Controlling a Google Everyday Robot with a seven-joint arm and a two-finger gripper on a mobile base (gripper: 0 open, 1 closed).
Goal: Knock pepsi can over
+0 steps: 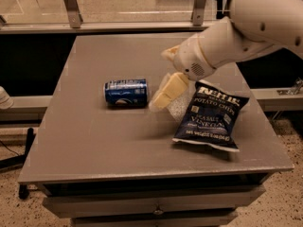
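As the arm slants down from the upper right, you see the gripper low over the table, its grip state indiscernible; the pepsi can lies on its side just left of it.

We find the gripper at mid-frame, just right of the pepsi can, and we can't make out its tip. It hides the upper-left corner of the chip bag. The arm runs off the upper-right edge, covering the far right corner of the table.
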